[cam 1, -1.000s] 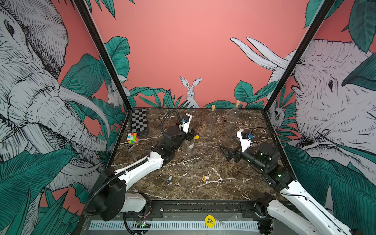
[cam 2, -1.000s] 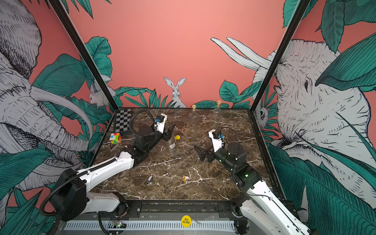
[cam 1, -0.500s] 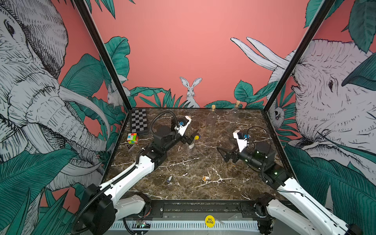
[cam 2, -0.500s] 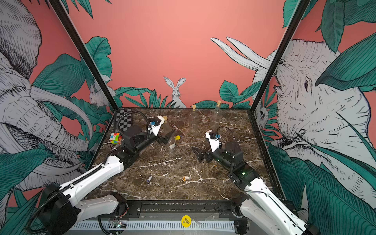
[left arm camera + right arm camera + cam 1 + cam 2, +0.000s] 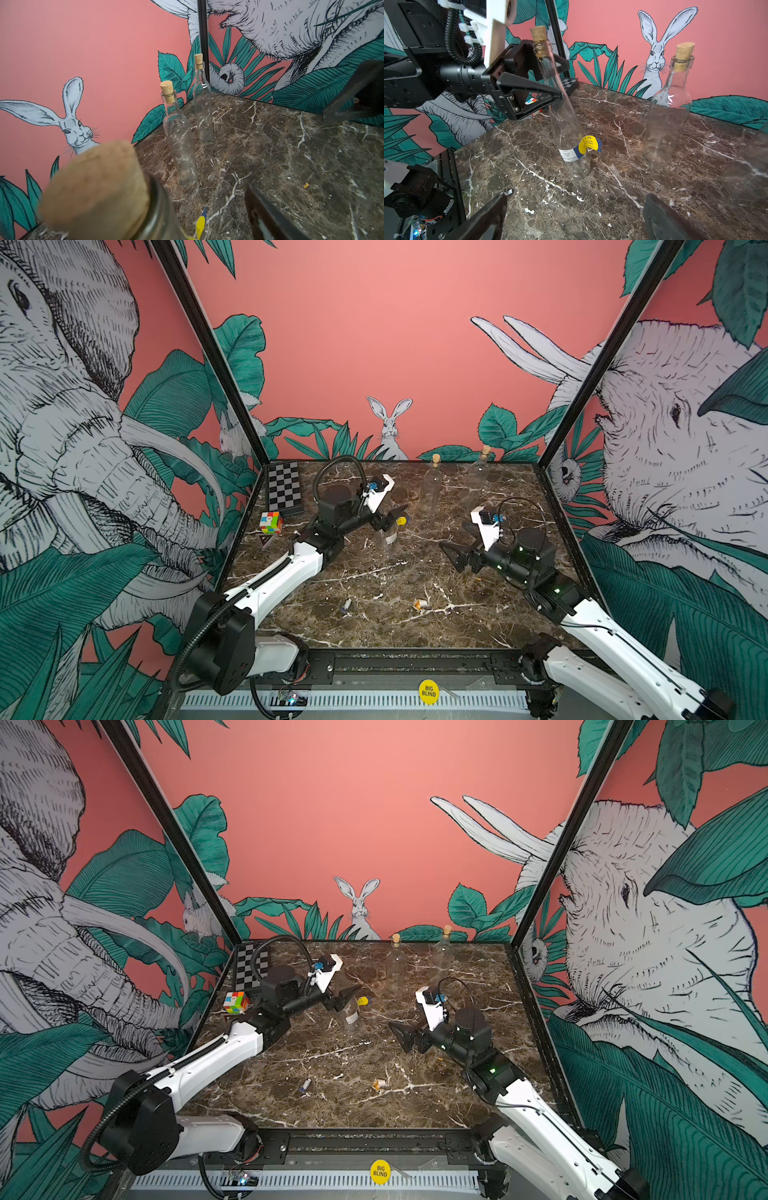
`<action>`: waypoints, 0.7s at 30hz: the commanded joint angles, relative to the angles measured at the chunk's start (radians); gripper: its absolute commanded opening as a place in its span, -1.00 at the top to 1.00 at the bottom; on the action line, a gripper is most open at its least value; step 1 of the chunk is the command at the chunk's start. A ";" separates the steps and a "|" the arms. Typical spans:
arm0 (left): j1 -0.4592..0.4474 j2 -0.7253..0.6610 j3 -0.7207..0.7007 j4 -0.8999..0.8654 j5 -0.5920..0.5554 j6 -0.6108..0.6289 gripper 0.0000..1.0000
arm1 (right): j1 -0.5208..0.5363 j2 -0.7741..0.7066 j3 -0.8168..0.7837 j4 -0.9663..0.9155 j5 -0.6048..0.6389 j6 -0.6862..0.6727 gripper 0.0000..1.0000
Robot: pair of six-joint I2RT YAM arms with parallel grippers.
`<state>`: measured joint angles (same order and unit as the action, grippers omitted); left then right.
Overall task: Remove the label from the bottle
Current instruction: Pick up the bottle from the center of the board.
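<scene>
Top views: the bottle (image 5: 388,536) is clear glass on dark marble, so its outline is barely readable. Its neck is hidden behind the left pincer (image 5: 392,517). It stands mid-table, on the left arm's side.

Left wrist view: only the cork (image 5: 93,187) and some neck show, blurred and cut off by the frame edge. A sliver of the label (image 5: 201,224) is also visible.

Right wrist view is clearest. The bottle (image 5: 566,133) is on the table (image 5: 612,207) with the label (image 5: 583,146) low on its body. The white part is stuck down and the yellow-blue end curls off the glass. "1.79" and "Coca-Cola" are legible, the small print is not. Of the corked spare bottles (image 5: 666,116), one is in full view and another is cut off at the frame edge.

Left pincer (image 5: 563,79): jaws wide apart, one finger on either side of the bottle's upper part, below the cork. Cannot tell whether either finger touches the glass.

Right pincer (image 5: 455,558): spread fully, holding nothing, above the table and well apart from the bottle. In its own wrist view only the fingertips (image 5: 488,216) show, cropped by the frame.
</scene>
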<state>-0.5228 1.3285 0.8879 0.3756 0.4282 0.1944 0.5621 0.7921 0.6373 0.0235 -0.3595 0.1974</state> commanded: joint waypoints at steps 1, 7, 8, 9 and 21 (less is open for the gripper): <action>0.006 0.014 0.034 0.084 0.038 -0.028 -0.58 | -0.004 -0.005 -0.013 0.043 -0.009 0.001 -0.99; 0.007 0.045 0.045 0.111 0.037 -0.041 -0.19 | -0.004 -0.010 -0.013 0.029 -0.002 -0.009 -0.99; 0.008 0.049 0.043 0.115 0.037 -0.042 -0.07 | -0.005 -0.009 -0.013 0.029 -0.001 -0.009 -0.98; 0.007 0.049 0.042 0.119 0.034 -0.042 -0.02 | -0.005 -0.008 -0.013 0.030 -0.001 -0.009 -0.98; 0.007 0.055 0.026 0.109 0.030 -0.029 1.00 | -0.005 0.015 -0.002 0.032 0.011 -0.028 -0.99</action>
<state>-0.5171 1.3865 0.9028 0.4744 0.4526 0.1551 0.5617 0.7990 0.6327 0.0242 -0.3519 0.1848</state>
